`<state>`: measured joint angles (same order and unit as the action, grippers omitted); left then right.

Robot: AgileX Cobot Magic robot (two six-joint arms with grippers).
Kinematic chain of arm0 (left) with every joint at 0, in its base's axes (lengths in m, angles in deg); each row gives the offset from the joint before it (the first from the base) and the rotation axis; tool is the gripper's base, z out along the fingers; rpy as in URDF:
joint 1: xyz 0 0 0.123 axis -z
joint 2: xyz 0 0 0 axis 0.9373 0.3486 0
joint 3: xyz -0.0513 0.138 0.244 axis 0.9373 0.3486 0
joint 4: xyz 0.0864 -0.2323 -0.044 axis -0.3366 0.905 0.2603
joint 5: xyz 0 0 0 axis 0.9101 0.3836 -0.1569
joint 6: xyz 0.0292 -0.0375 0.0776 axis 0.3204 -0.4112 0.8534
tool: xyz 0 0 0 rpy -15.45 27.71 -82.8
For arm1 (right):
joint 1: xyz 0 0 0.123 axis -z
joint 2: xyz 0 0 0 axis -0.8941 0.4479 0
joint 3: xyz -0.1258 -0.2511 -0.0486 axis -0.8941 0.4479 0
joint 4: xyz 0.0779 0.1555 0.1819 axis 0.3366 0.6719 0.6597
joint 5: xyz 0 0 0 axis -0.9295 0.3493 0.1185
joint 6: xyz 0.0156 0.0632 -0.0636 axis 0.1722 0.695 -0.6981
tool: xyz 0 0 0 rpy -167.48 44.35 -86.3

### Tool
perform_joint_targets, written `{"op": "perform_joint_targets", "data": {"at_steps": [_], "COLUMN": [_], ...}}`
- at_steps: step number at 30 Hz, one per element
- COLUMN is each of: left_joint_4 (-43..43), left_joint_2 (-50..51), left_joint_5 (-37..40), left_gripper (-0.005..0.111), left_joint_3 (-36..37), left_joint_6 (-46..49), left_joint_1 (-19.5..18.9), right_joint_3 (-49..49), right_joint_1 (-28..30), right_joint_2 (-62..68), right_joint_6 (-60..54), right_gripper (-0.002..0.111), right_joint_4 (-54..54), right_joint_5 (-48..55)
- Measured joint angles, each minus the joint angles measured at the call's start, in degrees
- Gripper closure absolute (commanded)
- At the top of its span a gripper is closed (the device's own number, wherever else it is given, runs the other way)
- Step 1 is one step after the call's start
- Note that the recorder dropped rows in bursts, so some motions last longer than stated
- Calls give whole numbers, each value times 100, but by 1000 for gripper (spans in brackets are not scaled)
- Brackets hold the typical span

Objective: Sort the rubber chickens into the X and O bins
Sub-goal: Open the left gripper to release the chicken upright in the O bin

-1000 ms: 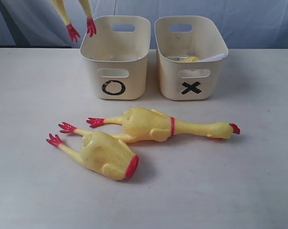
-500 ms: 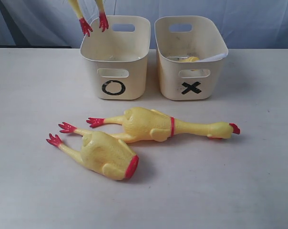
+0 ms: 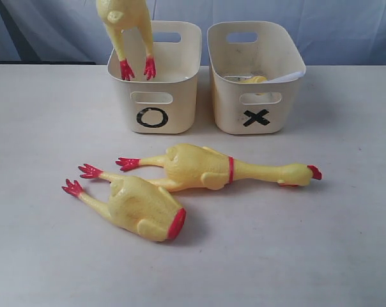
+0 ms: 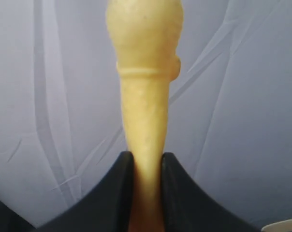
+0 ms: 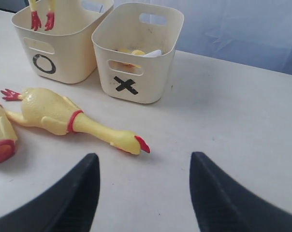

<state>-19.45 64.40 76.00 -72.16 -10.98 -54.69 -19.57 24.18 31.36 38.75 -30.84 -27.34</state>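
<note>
placement of the hanging yellow rubber chicken [image 3: 126, 22] with red feet into the cream plastic tub marked o [image 3: 177, 105] looks like the step in hand; its feet dangle at the tub's mouth. the left gripper [image 4: 147, 162] pinches its neck. the right gripper [image 5: 144, 159] is spread and holds nothing. next, i judge: sink lower, then let go. count: two tubs, the other being the cream tub marked x [image 3: 285, 109] with a small yellow piece [image 3: 250, 79] inside; one whole long-necked chicken [image 3: 199, 166] and one headless yellow body [image 3: 138, 208] lie on the white table [image 3: 340, 243].

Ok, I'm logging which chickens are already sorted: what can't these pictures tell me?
The hanging chicken: head cut off by the exterior view's top edge, but in sight above the left claw in the left wrist view.
The X bin: contents mostly behind its front wall; the yellow piece is unidentifiable.
The O bin: floor hidden by its wall.
</note>
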Motion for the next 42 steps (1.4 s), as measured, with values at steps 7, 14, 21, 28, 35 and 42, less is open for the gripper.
{"op": "perform_joint_targets", "data": {"at_steps": [7,14,21,28,35,42], "left_joint_4": [-256,-451,-621,-621,-648,-631], "left_joint_2": [175,504,729,963,1012,1012], "left_joint_5": [157,207,342,307,175,103], "left_gripper": [107,107,107,100,70,50], "left_joint_3": [0,0,0,0,0,0], "left_joint_6": [0,0,9,22,22,22], "left_joint_1": [173,297,333,497,571,571], "right_joint_3": [0,0,0,0,0,0], "right_joint_1": [0,0,0,0,0,0], "right_joint_2": [0,0,0,0,0,0], "right_joint_6": [-23,-37,-37,-37,-37,-47], "right_gripper": [55,55,55,55,55,55], "right_joint_4": [72,82,82,82,82,82], "right_joint_5": [0,-10,-10,-10,-10,-10]}}
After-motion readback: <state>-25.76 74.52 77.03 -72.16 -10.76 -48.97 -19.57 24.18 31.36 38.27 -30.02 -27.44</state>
